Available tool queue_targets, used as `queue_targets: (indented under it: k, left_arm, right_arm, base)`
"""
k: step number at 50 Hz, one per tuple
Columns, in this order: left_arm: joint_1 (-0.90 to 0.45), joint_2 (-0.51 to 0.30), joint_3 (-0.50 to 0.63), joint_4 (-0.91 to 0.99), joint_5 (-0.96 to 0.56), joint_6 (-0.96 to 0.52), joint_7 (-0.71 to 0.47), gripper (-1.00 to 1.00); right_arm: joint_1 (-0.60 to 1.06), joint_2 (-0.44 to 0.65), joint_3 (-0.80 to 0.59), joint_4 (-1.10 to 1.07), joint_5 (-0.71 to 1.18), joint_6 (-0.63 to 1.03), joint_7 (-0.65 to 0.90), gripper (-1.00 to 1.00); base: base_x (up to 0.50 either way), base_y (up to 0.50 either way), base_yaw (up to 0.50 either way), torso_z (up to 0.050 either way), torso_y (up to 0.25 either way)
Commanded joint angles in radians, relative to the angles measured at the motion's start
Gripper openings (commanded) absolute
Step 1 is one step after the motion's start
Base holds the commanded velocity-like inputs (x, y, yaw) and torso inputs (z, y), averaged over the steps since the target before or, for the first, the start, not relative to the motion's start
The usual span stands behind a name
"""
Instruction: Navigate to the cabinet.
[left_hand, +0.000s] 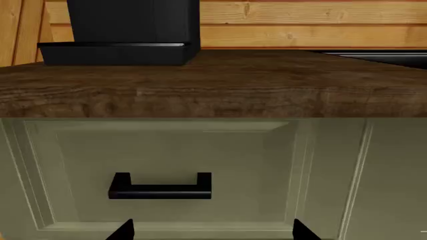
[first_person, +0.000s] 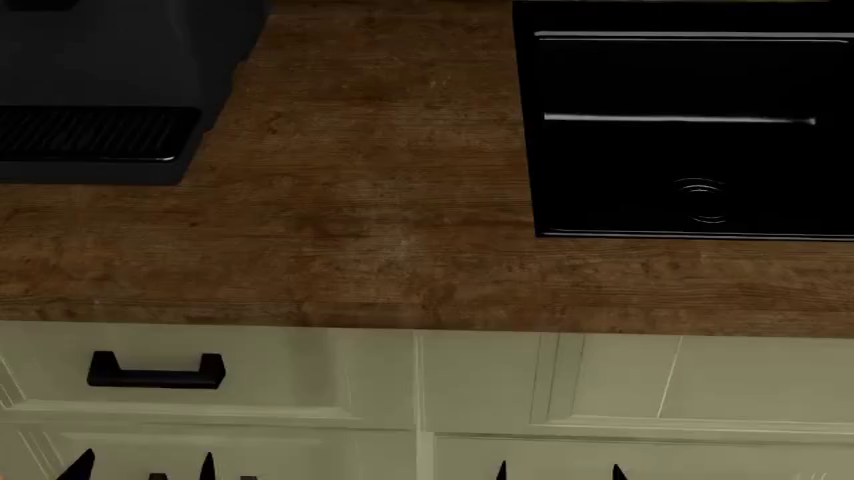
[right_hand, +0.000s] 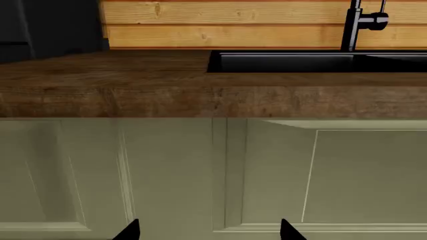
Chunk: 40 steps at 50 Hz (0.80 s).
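The cabinet (first_person: 267, 380) stands directly in front of us, its cream panelled front filling the lower edge of the head view, so close that little open room lies between us and it. Our left end effector (left_hand: 212, 230) faces the drawer front, its two tips spread apart and holding nothing, just below the short black bar handle (left_hand: 160, 187). Our right end effector (right_hand: 208, 230) is likewise released, tips apart, facing a plain panel beside a vertical seam. Above, the brown wood counter (first_person: 374, 200) juts out over the fronts with a thick edge. Farther back on it, a dark appliance (first_person: 107, 90) with a grated tray sits on our left and a black sink (first_person: 681, 130) is sunk in on our right. Only the right wrist view shows the black faucet (right_hand: 357, 22) and, with the left wrist view, the wood-plank wall (left_hand: 307, 25) behind.
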<state>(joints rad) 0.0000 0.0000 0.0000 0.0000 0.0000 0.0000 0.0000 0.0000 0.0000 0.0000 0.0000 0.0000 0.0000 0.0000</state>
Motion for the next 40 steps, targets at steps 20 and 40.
queue_targets:
  k: [20,40]
  left_arm:
    - [-0.022,-0.055,0.06,-0.013,-0.066,-0.039,-0.074,1.0]
    - [-0.026,-0.08,0.09,-0.024,-0.095,-0.016,-0.098,1.0]
  right_arm:
    - [0.007,0.056,-0.068,0.01,0.055,-0.011,0.073,1.0]
    - [0.018,0.083,-0.101,0.029,0.068,-0.021,0.109,1.0]
  base:
    - [0.0,0.0,0.0,0.0,0.0]
    - [0.0,-0.12,0.0,0.0,0.0]
